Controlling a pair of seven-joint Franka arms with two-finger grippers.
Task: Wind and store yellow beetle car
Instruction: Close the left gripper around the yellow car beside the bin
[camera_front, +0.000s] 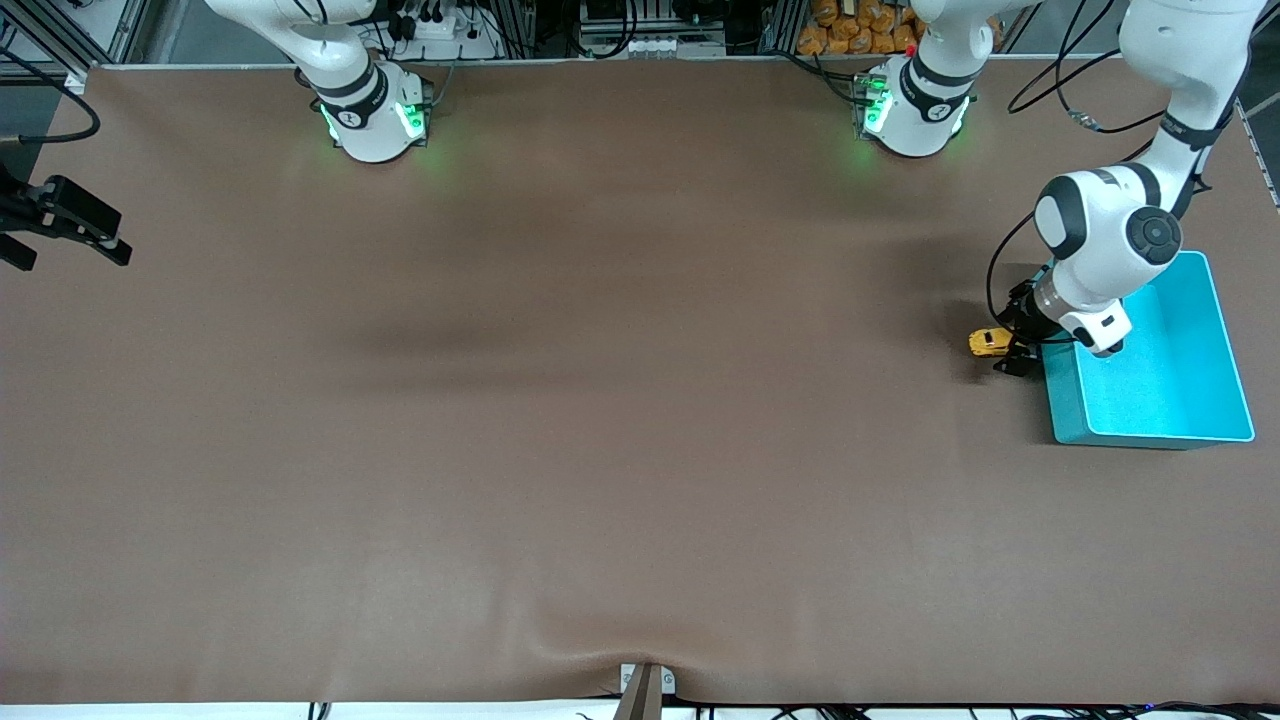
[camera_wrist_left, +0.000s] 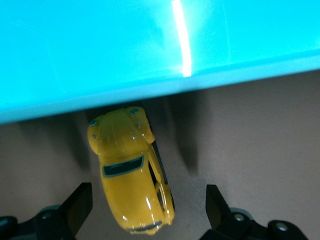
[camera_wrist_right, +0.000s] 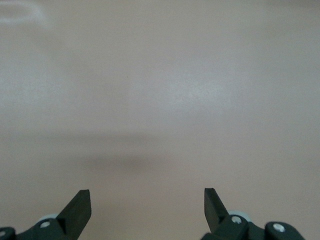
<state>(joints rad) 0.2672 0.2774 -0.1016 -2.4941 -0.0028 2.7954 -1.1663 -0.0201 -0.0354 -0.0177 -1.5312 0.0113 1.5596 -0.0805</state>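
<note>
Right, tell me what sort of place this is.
Probably a robotics lab workcell: two arms mounted along a brown table, with aluminium framing and cables by their bases. The open left gripper is at a yellow beetle car beside a teal bin.

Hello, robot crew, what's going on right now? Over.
Left gripper open, straddling tiny yellow beetle toy car on table beside teal plastic bin. Right gripper open, waiting. Nothing blocking.
</note>
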